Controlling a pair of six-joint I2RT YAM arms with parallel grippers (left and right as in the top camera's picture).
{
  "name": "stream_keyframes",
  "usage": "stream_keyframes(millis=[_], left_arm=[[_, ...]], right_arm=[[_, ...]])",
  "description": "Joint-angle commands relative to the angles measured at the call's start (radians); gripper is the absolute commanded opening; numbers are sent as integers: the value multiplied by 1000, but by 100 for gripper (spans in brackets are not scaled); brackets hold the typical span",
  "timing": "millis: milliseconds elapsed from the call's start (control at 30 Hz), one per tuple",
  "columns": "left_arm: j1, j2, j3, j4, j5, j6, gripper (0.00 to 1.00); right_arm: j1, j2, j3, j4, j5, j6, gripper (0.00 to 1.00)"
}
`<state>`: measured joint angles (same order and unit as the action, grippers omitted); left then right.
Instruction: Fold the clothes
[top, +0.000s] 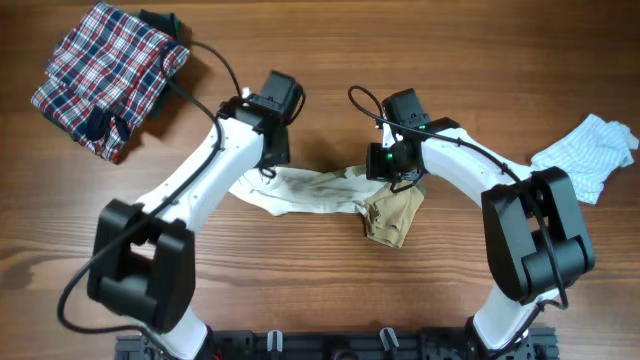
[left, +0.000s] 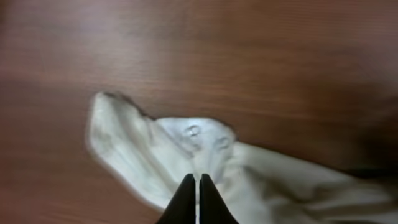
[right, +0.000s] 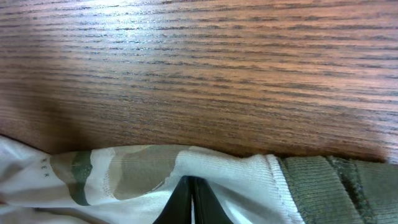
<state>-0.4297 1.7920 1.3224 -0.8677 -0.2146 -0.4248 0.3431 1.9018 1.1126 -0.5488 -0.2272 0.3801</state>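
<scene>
The cream-white top (top: 305, 192) lies stretched across the middle of the table, with a tan-beige sleeve part (top: 393, 215) bunched at its right end. My left gripper (top: 268, 172) is shut and empty above the top's left end; in the left wrist view its tips (left: 196, 179) hover over the white cloth (left: 155, 155). My right gripper (top: 400, 178) is shut on the top's right end; in the right wrist view its tips (right: 189, 182) pinch the white knit (right: 236, 177) beside the olive edge (right: 336, 186). A pale blue striped garment (top: 590, 150) lies crumpled at the right.
A red, white and navy plaid garment (top: 105, 75) lies in a heap at the far left corner, with a dark item (top: 160, 22) behind it. A black cable (top: 215, 60) loops from the left arm over the table.
</scene>
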Motion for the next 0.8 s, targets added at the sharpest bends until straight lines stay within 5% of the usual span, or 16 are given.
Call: stream_keyframes(millis=[0, 233, 767], left_arm=[[-7, 33, 0, 89, 247, 36, 4], [-17, 169, 0, 63, 293, 81, 4], [-17, 188, -18, 47, 285, 107, 4]], right_arm=[[-11, 42, -11, 2, 55, -13, 4], [-11, 42, -11, -9, 55, -14, 4], [-11, 42, -11, -11, 55, -14, 4]])
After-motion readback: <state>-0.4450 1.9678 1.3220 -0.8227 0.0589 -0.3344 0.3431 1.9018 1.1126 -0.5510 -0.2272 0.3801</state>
